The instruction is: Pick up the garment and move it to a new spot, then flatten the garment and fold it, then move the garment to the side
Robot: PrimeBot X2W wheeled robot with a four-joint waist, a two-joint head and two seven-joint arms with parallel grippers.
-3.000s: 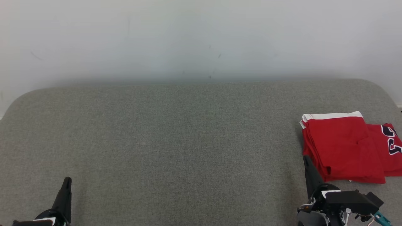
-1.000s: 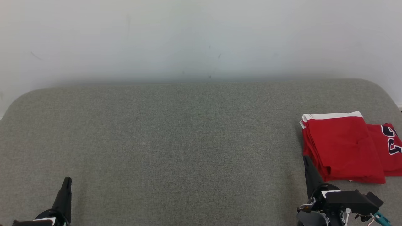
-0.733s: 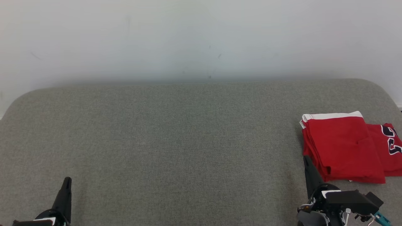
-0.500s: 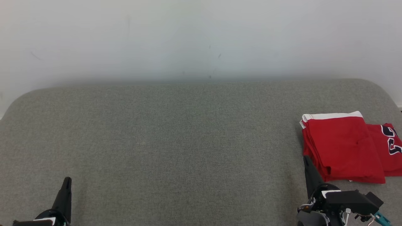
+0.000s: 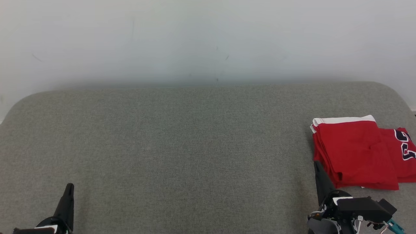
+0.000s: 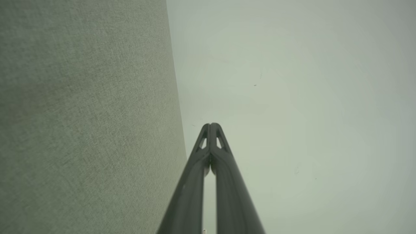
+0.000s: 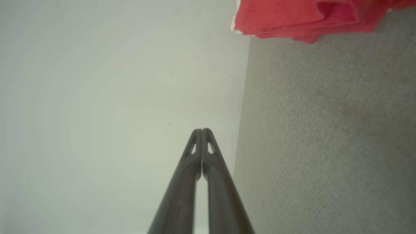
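Note:
The garment (image 5: 357,152) is red with a white band and dark lettering. It lies folded flat at the right side of the grey padded surface (image 5: 182,146), running past the right edge of the head view. Its stacked red edges show at the top of the right wrist view (image 7: 292,16). My right gripper (image 5: 318,165) is shut and empty, its tip just left of the garment's near corner and apart from it. In its own wrist view the right gripper (image 7: 202,130) has its tips pressed together. My left gripper (image 5: 69,187) is shut at the lower left, also shut in the left wrist view (image 6: 211,125).
A pale wall (image 5: 208,39) rises behind the grey surface, whose far corners are rounded. The broad grey cloth between the two grippers is bare.

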